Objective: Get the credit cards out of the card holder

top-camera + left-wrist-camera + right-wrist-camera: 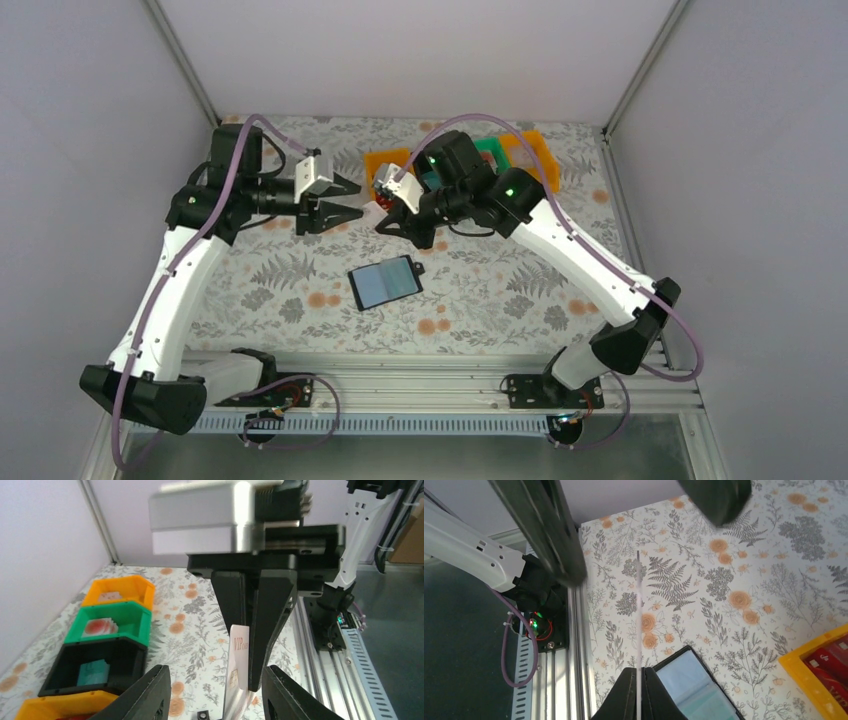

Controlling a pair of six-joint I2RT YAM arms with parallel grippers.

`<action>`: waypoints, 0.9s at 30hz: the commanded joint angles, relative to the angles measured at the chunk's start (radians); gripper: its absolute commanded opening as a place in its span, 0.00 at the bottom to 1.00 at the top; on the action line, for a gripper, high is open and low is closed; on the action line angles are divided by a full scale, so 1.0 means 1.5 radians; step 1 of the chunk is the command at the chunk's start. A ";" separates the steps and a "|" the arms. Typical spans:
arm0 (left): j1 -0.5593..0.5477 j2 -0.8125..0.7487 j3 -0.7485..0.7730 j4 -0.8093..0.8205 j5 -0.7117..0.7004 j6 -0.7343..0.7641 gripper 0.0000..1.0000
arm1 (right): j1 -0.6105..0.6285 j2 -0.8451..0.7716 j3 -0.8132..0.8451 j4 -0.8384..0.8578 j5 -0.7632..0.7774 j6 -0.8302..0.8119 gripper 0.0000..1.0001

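While your right fingers (pixel 623 700) pinch the thin white credit card (pixel 638 610) edge-on, long axis straight out from them, your left fingers (pixel 150 692) gape open | black book-like card holder (pixel 385 283) lies open on the desk (pixel 500 300)

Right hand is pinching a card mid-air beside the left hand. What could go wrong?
The right hand grips the card only near one end; it could pivot or slip out.
The open left hand is close by; the two hands could clash if either arm moves in.
The card holder lies open and unpinned; it may slide on the next pull.
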 commanded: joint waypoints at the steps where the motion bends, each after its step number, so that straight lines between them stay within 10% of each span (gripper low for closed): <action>1: -0.011 0.010 0.004 -0.054 0.033 0.077 0.45 | 0.028 0.013 0.050 -0.030 0.048 -0.019 0.04; 5: -0.023 0.010 0.001 -0.080 0.032 0.115 0.38 | 0.046 0.030 0.084 -0.053 0.074 -0.027 0.04; 8: -0.029 0.008 0.005 -0.080 0.033 0.117 0.04 | 0.052 0.039 0.100 -0.063 0.090 -0.035 0.04; 12: -0.029 0.006 0.041 -0.076 0.062 0.083 0.02 | 0.052 0.016 0.088 -0.033 0.113 -0.033 0.05; 16: -0.010 -0.046 0.022 0.218 0.012 -0.234 0.02 | 0.002 -0.088 -0.028 0.134 0.118 0.023 0.55; 20: -0.009 -0.087 -0.029 0.518 -0.033 -0.538 0.02 | -0.095 -0.211 -0.191 0.535 -0.053 0.215 0.92; 27: -0.024 -0.008 0.106 0.737 -0.150 -0.899 0.02 | -0.093 -0.158 -0.230 0.917 -0.062 0.545 0.99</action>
